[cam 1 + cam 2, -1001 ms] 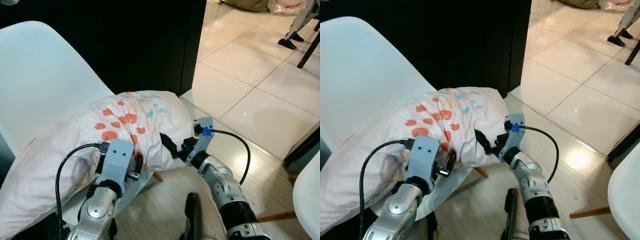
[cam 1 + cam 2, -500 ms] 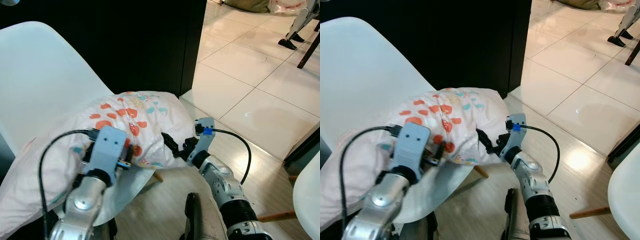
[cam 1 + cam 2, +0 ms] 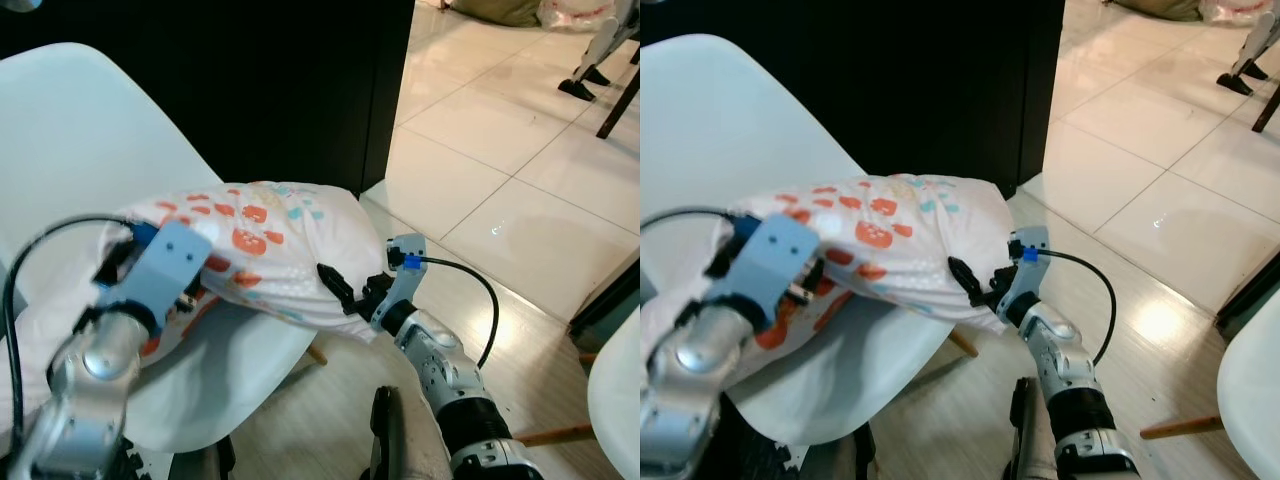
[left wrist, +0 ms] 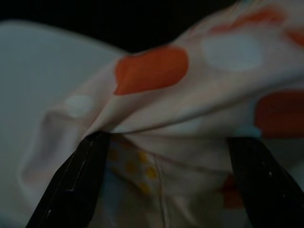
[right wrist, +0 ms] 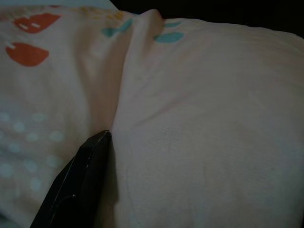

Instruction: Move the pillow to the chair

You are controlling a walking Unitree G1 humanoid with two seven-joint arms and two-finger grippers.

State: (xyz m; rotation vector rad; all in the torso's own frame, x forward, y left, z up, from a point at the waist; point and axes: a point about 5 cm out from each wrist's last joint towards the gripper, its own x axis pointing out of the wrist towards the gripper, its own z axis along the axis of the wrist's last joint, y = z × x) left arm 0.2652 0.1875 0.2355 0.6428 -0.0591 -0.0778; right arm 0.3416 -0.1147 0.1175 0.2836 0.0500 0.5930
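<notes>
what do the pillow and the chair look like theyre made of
Pillow: soft woven fabric, probably cotton, matte, printed with orange and teal shapes; it creases and bunches where the left gripper pinches it, so the filling is likely loose. Chair: looks like moulded plastic, a smooth one-piece white shell with a faint sheen; its leg appears to be light wood.

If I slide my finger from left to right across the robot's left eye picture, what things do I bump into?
Left gripper → pillow → right gripper → shiny tiled floor.
</notes>
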